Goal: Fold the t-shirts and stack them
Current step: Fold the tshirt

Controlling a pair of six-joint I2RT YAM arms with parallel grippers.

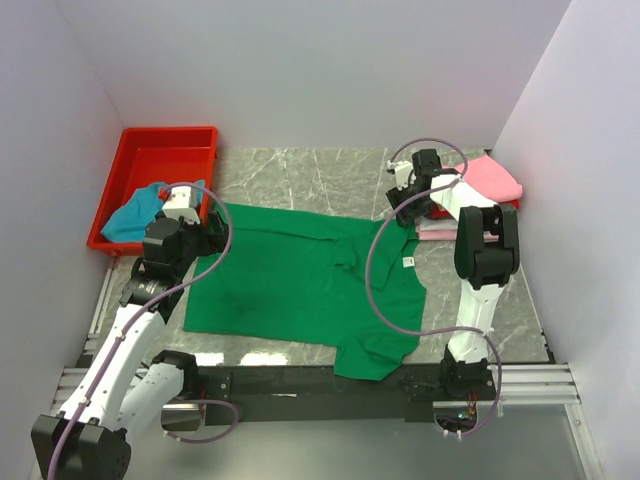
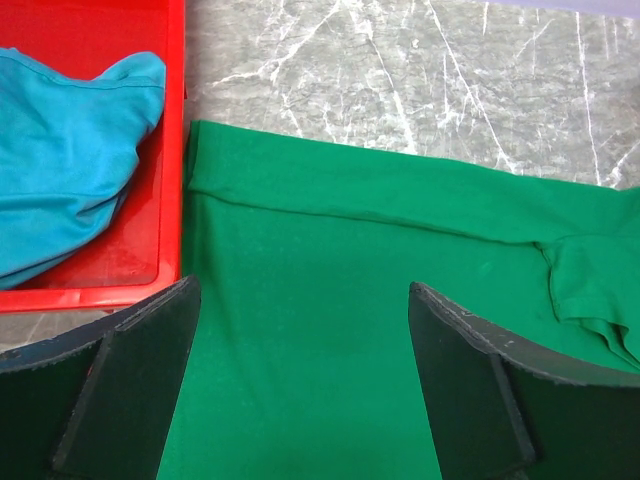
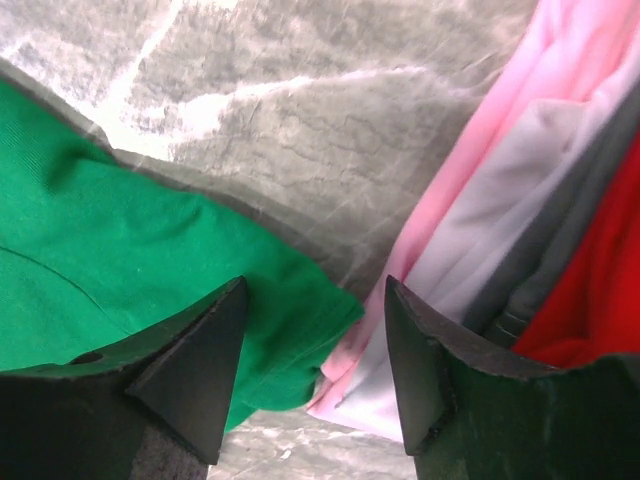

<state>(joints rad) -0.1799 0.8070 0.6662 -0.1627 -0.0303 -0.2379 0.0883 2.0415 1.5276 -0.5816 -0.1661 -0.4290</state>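
A bright green t-shirt (image 1: 300, 275) lies spread on the marble table, its white neck label (image 1: 408, 261) to the right. My left gripper (image 1: 207, 233) hovers open over the shirt's left edge (image 2: 300, 330), next to the red tray. My right gripper (image 1: 405, 207) is open above the green sleeve end (image 3: 290, 300), right beside a stack of folded shirts (image 1: 480, 190): pink on top (image 3: 500, 150), then red, grey, whitish and pink again. A teal-blue shirt (image 1: 140, 210) lies crumpled in the tray (image 2: 60, 170).
The red plastic tray (image 1: 185, 140) stands at the back left, touching the green shirt's corner (image 2: 172, 150). White walls close in the left, back and right. Bare marble (image 1: 320, 175) shows behind the green shirt.
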